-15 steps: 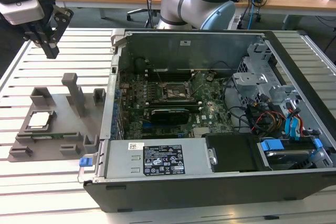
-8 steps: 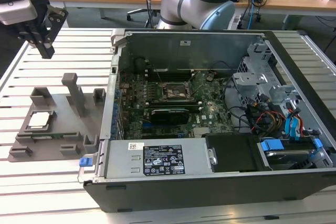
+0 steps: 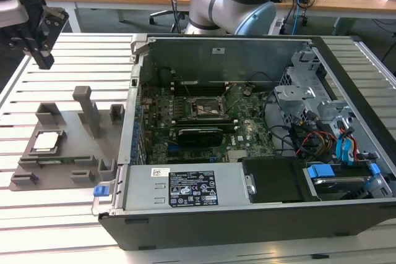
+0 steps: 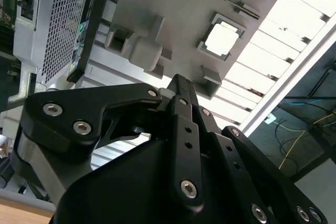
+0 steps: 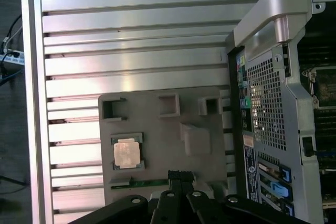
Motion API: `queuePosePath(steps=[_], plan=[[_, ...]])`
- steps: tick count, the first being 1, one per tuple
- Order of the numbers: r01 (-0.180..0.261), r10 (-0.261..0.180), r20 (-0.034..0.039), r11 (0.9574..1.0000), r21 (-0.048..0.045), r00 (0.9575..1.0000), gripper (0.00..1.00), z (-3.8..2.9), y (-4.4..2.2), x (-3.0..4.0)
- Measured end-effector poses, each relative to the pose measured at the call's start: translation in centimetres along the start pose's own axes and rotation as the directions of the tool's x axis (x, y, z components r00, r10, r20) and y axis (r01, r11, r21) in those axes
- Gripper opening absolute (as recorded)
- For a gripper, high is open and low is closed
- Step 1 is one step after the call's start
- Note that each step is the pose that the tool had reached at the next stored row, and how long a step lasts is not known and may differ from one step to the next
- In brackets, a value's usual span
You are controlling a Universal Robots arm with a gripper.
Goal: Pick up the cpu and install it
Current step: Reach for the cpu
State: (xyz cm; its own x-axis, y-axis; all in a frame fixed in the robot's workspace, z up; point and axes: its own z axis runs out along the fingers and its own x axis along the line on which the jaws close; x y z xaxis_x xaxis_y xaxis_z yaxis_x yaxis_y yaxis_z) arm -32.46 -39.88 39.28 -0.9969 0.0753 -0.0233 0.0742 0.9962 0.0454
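The cpu (image 3: 49,141) is a small silvery square chip lying flat in a recess of the grey plastic tray (image 3: 68,162), at the exterior view's left. It also shows in both wrist views, cpu (image 4: 220,39) and cpu (image 5: 127,153). My gripper (image 3: 44,60) hangs well above the table, beyond the tray's far left corner, apart from the chip. Its black fingers (image 4: 179,88) stand pressed together with nothing between them, so the gripper (image 5: 180,176) is shut and empty. The black socket frame (image 3: 204,108) sits on the motherboard inside the open computer case (image 3: 204,227).
The tray carries several upright grey blocks (image 3: 86,106) around the chip. The open case has tall metal walls, a drive cage (image 3: 303,91) and cables at the exterior view's right. The slatted metal table (image 3: 55,227) lies underneath; desks stand behind.
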Motion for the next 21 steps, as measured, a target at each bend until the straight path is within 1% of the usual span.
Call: queuePosePath(steps=[1, 6, 15, 18, 20, 21], plan=[[0.0, 0.0, 0.0, 1.0, 0.0, 1.0, 0.11, 0.0, -0.02, 0.24], [0.0, 0.0, -0.0001, 1.0, 0.0001, 1.0, 0.11, -0.02, -0.07, 0.97], [0.0, 0.0, 0.0, 1.0, 0.0, 1.0, 0.11, -0.04, -0.15, 1.98], [0.0, 0.0, 0.0, 1.0, 0.0, 1.0, 0.11, -0.04, -0.21, 2.86], [0.0, 0.0, -0.0001, 1.0, 0.0001, 1.0, 0.11, -0.04, -0.25, 3.26], [0.0, 0.0, 0.0, 1.0, 0.0, 1.0, 0.11, -0.04, -0.27, 3.58]])
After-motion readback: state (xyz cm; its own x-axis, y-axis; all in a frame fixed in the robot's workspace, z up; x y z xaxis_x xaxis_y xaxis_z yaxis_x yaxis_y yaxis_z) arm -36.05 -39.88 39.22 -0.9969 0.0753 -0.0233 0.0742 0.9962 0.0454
